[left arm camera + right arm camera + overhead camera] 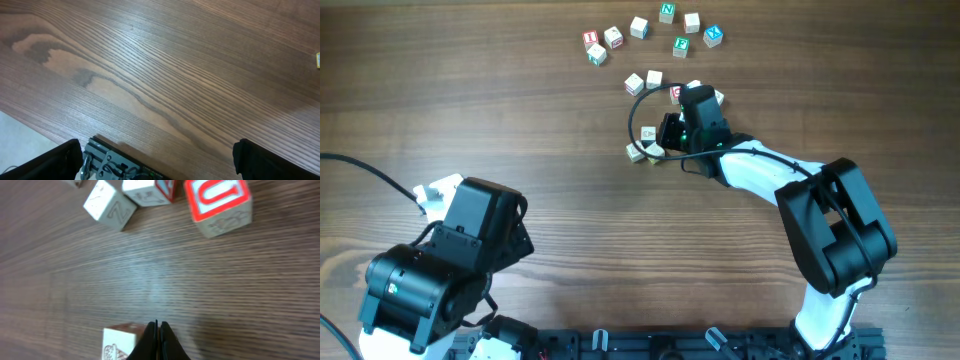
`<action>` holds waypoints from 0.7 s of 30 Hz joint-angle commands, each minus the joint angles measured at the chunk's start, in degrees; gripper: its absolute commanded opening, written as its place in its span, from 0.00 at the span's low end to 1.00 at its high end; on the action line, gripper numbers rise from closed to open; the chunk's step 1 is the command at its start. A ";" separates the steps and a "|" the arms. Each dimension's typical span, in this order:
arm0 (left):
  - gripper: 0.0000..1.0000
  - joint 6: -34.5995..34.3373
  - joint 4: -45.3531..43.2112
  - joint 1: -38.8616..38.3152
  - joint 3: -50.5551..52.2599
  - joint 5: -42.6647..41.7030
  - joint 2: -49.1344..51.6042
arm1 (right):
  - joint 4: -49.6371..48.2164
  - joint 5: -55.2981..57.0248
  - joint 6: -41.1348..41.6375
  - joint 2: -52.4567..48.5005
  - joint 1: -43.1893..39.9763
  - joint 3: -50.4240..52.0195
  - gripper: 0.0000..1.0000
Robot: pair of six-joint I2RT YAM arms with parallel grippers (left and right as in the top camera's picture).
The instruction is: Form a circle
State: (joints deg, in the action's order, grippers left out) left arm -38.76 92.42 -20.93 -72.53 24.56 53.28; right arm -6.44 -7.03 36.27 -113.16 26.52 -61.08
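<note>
No circle shows; its pieces are small pale wooden letter cubes scattered at the table's far middle. A loose arc holds a green N cube (667, 12), a blue X cube (713, 35) and a red-letter cube (590, 39). My right gripper (157, 326) is shut with nothing between its fingers. Its tips rest on the table against the right side of a cube (120, 342). Ahead of it lie a Z cube (109, 203) and a red U cube (217, 202). My left gripper (156, 150) hangs open over bare wood at the near left.
More cubes (636, 152) lie beside the right gripper (665, 135), under its looping black cable (635, 110). The left arm (450, 250) sits folded at the table's near-left corner, by the table's front edge (30, 127) and a metal rail (115, 162).
</note>
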 commanded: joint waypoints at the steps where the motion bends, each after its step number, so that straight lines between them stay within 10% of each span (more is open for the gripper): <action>1: 1.00 -0.94 -0.02 0.33 0.22 0.04 -0.13 | -0.17 -2.43 -1.77 -0.33 0.24 -0.09 0.05; 21: 1.00 -0.94 -0.02 0.33 0.22 0.04 -0.13 | 0.94 -5.18 -3.26 -0.33 0.24 -0.09 0.04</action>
State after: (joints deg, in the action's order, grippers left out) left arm -38.76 92.40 -20.93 -72.53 24.56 53.28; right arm -5.56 -11.18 34.15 -113.16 26.52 -61.08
